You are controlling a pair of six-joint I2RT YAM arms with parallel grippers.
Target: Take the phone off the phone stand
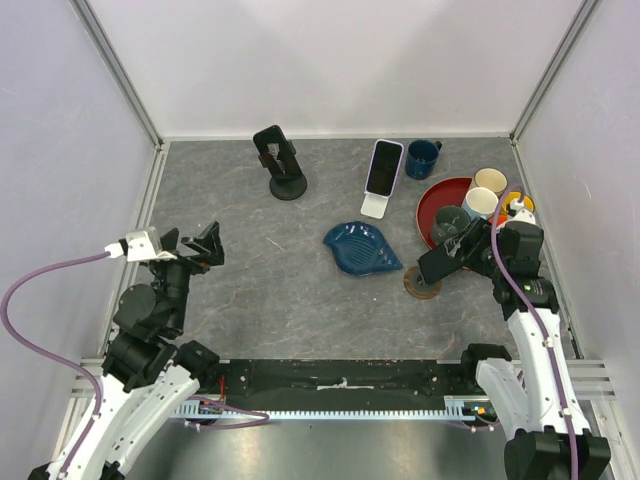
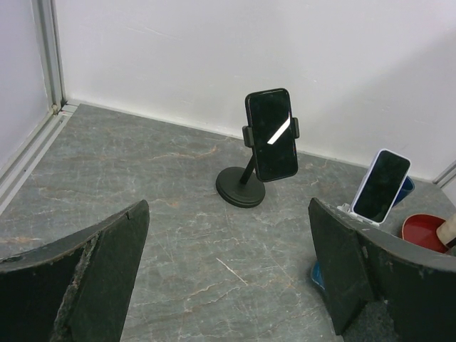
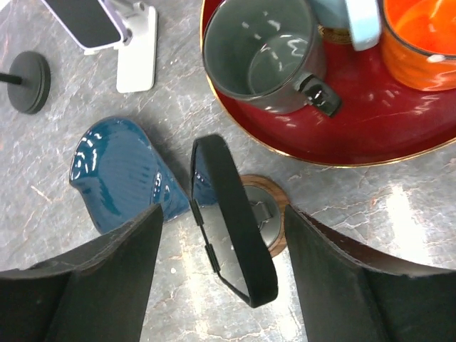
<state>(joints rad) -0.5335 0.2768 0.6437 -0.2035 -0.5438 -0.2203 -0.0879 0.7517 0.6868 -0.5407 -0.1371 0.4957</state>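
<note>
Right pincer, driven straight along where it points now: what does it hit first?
The black phone, standing on edge in the round wood-rimmed stand, lined up with the right pincer, whose jaws stand open. Nothing shows in front of it, though depth is hard to judge.

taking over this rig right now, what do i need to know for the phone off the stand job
Left end effector: open, empty, hovering over the left side of the table, facing the back.
Right end effector: open, one finger on each side of the dark phone, gaps showing on both sides, no grip yet.
Phone: propped in the round wood-rimmed stand, beside the red tray.
Done: right arm lined up around the phone.
Left: close on the phone, lift it clear of the stand, set it down.
Note: two other phones sit on stands farther back, a black one and a white-cased one.
</note>
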